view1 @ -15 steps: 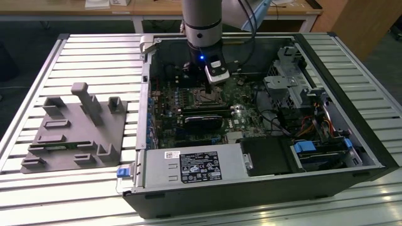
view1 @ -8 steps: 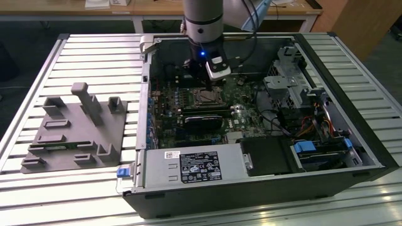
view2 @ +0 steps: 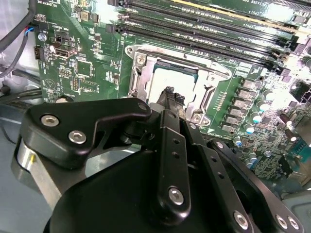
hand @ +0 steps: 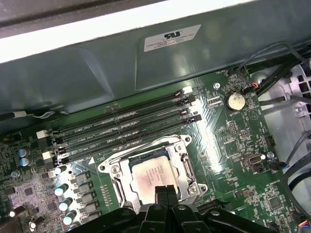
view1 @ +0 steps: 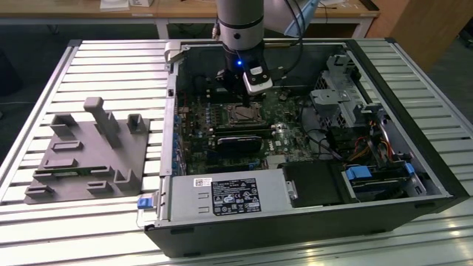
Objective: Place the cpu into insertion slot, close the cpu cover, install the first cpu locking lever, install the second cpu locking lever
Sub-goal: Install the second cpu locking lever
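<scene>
Robot gripper (hand: pixel 163 191) with fingers pressed together, tips just above the chip's near edge. The silvery chip (hand: pixel 154 176) lies flat in its socket under the closed metal cover (hand: pixel 187 165). Beyond it run long black memory slots (hand: pixel 121 128) on the green board (hand: pixel 233 145).

arm: mine's coming straight down from the top of the exterior view, wrist section vertical, little blue light lit on it
gripper (view1: pixel 247 98): pointing down, low inside the case
fingers (view2: pixel 171 99): pressed together, tips meeting with no gap I can see in both wrist views (hand: pixel 164 190)
holding: nothing between them as far as I can tell
</scene>
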Available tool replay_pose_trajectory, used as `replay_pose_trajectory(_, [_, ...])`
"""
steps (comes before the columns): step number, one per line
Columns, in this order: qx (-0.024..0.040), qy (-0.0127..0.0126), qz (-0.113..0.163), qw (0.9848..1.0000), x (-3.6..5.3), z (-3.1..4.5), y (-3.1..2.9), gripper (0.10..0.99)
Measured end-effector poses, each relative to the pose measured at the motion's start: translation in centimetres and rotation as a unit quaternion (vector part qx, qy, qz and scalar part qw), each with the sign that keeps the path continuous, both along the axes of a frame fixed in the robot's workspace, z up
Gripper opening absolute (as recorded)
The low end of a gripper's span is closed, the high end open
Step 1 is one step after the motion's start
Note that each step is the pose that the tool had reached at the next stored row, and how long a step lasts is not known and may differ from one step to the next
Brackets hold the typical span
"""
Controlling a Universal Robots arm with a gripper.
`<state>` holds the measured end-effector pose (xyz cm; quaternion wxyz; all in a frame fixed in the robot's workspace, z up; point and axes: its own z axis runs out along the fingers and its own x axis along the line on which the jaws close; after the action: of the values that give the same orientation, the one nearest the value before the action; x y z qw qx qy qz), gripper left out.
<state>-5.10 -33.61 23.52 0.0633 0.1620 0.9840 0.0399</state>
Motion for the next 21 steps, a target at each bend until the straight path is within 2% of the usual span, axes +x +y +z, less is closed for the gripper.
replay_pose_trajectory(7, [0.0000,0.0002,0.000,1.0000,0.00,0.00,0.00,0.106])
replay_pose_trajectory(9, [0.0000,0.0011,0.000,1.0000,0.01,-0.01,0.00,0.106])
replay_pose_trajectory(10, [0.0001,0.0038,0.000,1.0000,0.02,-0.03,0.01,0.106])
replay_pose_trajectory(12, [0.0000,0.0112,0.000,0.9999,0.07,-0.03,0.00,0.106])
replay_pose_trajectory(14, [0.0000,0.0210,0.000,0.9998,0.19,-0.05,0.00,0.106])
replay_pose_trajectory(15, [0.0000,0.0244,0.000,0.9997,0.23,-0.05,0.00,0.106])
replay_pose_trajectory(16, [-0.0001,0.0255,0.000,0.9997,0.24,-0.05,0.00,0.106])
replay_pose_trajectory(21, [-0.0001,0.0256,0.000,0.9997,0.25,-0.05,-0.13,0.106])
